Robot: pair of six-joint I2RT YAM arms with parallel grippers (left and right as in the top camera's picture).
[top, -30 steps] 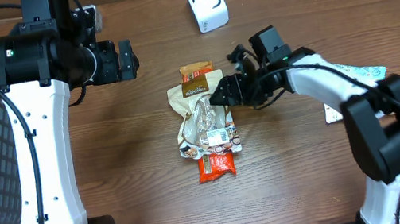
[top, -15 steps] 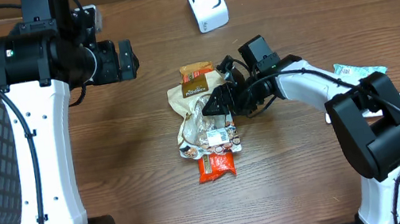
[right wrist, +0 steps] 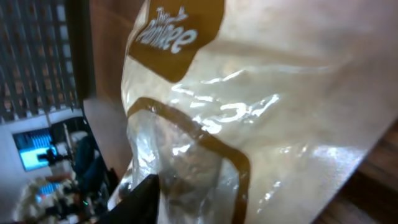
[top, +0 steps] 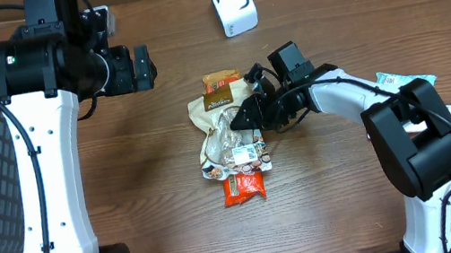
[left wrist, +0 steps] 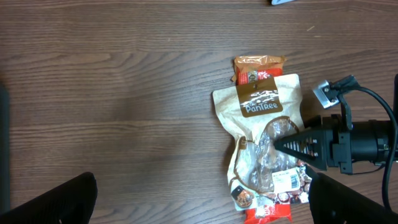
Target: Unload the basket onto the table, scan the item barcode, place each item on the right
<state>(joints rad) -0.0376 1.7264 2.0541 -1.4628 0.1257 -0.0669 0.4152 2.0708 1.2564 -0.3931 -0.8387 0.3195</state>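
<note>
Right jaws lie low at the right edge of the pouch (top: pixel 223 120), their fingertips (left wrist: pixel 297 147) narrowed to a wedge over its clear window. Whether they pinch the film or only touch it cannot be told. Left jaws stand wide apart with nothing between them, held above the bench (top: pixel 357 214) on the far side of the pouch from the right jaws.

The pouch lies flat directly ahead of the right jaws' tips, on top of two red-orange packets. One packet (top: pixel 221 80) peeks out beyond its top end and the other (top: pixel 244 187) beyond its bottom end.

By its look the pouch is light, soft and crinkly, and the glossy film is likely slick. The contents probably shift and may crush under a hard squeeze. A side seam or the flat top band just beside the jaws looks the safest place to grip, leaving the label free.

It is cream with a brown header panel and white lettering, and a brown border runs round the window, through which pale pieces show. A white barcode sticker (top: pixel 249 152) faces up on the lower part, just to one side of the tips. The white scanner (top: pixel 233 3) stands well apart from both pairs of jaws, at the far edge of the bench.
</note>
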